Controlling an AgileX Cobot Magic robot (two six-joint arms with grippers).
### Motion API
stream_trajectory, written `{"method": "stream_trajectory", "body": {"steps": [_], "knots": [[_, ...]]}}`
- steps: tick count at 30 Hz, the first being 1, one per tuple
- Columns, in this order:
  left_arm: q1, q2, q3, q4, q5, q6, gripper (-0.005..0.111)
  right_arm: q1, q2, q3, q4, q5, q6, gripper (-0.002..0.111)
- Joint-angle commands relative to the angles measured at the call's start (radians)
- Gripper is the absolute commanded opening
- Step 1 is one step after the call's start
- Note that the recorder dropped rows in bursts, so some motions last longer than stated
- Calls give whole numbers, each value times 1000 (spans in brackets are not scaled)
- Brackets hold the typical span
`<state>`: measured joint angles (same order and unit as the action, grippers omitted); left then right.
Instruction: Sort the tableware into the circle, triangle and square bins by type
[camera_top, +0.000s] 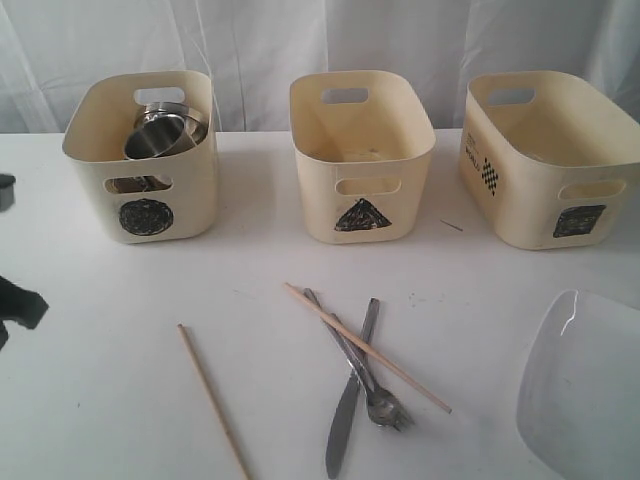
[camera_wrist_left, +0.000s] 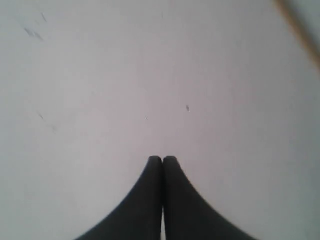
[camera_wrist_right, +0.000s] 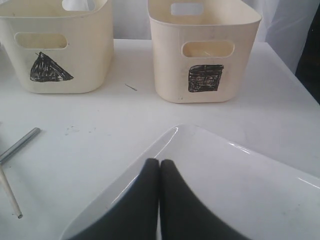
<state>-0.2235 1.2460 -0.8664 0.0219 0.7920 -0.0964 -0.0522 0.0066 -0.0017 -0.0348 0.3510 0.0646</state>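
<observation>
White plate and one chopstick run off frame.

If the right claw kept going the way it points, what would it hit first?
Probably the plate, whose rim lies just past the shut right gripper. If it clears that, the square bin comes next. Depth is hard to judge.

Steel cup in circle bin; knife, fork crossed.

smooth black tapered jaws
</observation>
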Motion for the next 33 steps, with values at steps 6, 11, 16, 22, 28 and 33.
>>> {"method": "stream_trajectory", "body": {"steps": [6, 11, 16, 22, 28, 33], "knots": [[3, -569, -15, 283, -427, -8, 0, 2, -7, 2, -2, -2, 0, 0], [1, -788, -18, 260, -272, 41, 0, 2, -7, 2, -2, -2, 0, 0], [1, -939, 65, -138, -98, 353, 0, 2, -7, 2, -2, -2, 0, 0], [1, -1061, 253, -468, -84, 476, 0, 2, -7, 2, -2, -2, 0, 0], [1, -1071, 350, -426, -104, 437, 0, 2, -7, 2, -2, -2, 0, 0], [1, -1071, 369, -387, -197, 459, 0, 2, -7, 2, -2, -2, 0, 0]]}}
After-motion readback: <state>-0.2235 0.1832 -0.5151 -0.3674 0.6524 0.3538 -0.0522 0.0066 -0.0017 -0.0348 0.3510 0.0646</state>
